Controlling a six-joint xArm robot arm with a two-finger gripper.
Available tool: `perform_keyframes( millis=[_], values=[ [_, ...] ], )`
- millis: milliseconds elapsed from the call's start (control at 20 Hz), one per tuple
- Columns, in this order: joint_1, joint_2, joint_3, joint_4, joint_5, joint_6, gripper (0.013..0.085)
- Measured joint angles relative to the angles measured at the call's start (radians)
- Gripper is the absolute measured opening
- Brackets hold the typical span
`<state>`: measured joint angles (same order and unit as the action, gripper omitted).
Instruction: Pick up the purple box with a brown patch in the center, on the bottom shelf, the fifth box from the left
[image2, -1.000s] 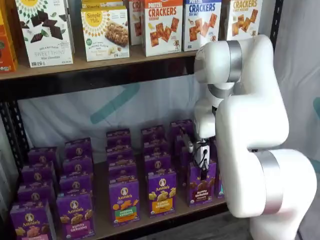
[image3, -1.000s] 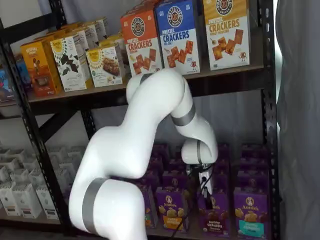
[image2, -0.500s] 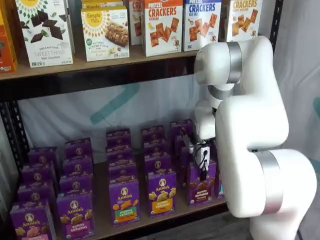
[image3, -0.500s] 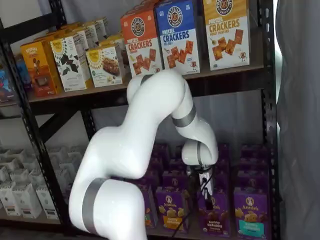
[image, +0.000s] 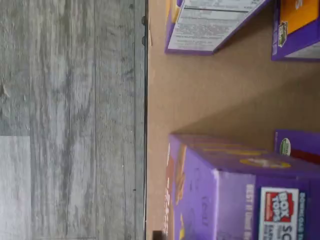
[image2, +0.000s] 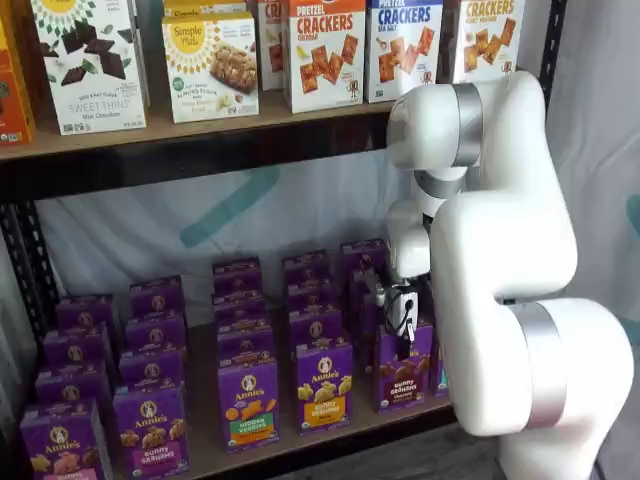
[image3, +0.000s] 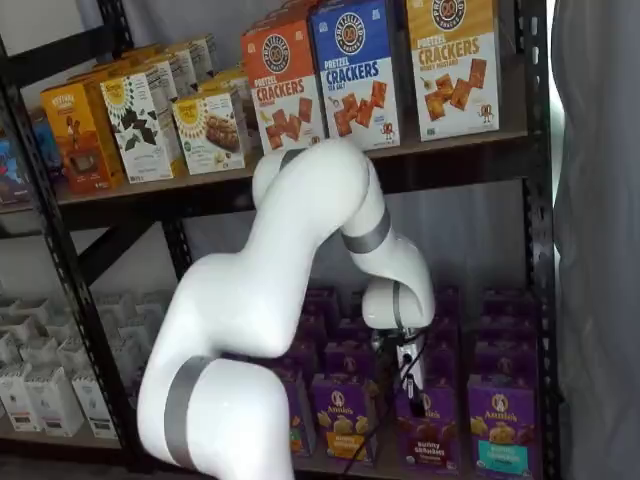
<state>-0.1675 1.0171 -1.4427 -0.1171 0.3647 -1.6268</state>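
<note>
The purple box (image2: 403, 378) with dark brown bunny grahams at its centre stands upright at the front of the bottom shelf (image2: 290, 440), and it also shows in a shelf view (image3: 432, 440). My gripper (image2: 404, 346) is lowered close to it, seen again in a shelf view (image3: 413, 386). Only its white body and dark fingers show, with no plain gap and nothing held. In the wrist view a purple carton top (image: 240, 190) with a Box Tops mark lies close below, on the brown shelf board (image: 200, 100).
A purple carton with a yellow strip (image2: 323, 390) stands left of the target, and one with a teal patch (image3: 497, 440) stands to its right. Rows of purple cartons (image2: 235, 300) fill the shelf behind. Cracker cartons (image2: 325, 50) sit on the shelf above. Black uprights (image3: 540, 250) frame the rack.
The gripper has stayed in place at the purple box. The boxes have not moved.
</note>
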Motion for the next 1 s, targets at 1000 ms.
perform_keyframes(
  millis=[1000],
  values=[
    [0.003, -0.004, 0.014, -0.032, -0.011, 0.033, 0.029]
  ],
)
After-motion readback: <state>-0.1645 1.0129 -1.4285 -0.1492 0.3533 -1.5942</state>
